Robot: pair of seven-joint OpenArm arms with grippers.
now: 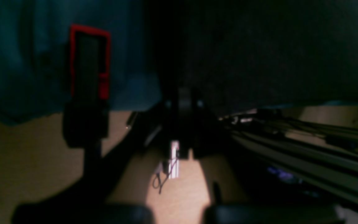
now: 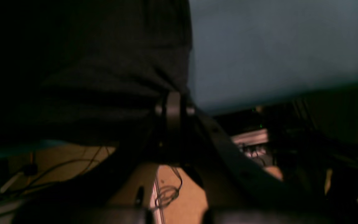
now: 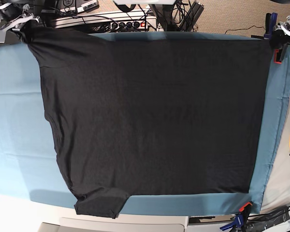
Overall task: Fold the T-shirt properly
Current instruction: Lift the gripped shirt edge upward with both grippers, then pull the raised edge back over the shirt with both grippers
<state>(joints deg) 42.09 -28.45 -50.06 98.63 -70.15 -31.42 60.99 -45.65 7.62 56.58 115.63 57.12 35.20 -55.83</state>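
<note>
T-shirt point(image 3: 154, 116) is spread flat over teal sheet point(image 3: 19, 125), one sleeve hanging off the near edge. At the far edge both top corners are pinched: left gripper point(image 3: 280, 33) clamped on one corner, right gripper point(image 3: 20, 22) clamped on the other. Risk: if the arms aren't moved in sync, fabric gets skewed or slips out, esp. w/ thin knit; sheet could be dragged too.

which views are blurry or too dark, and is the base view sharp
Left wrist view: dim and soft, the T-shirt a near-black mass, the red clamp smeared. Right wrist view: darker still, out of focus, the teal-blue cloth washed to grey. Base view: evenly lit and sharp, though the black shirt shows little fold detail.
</note>
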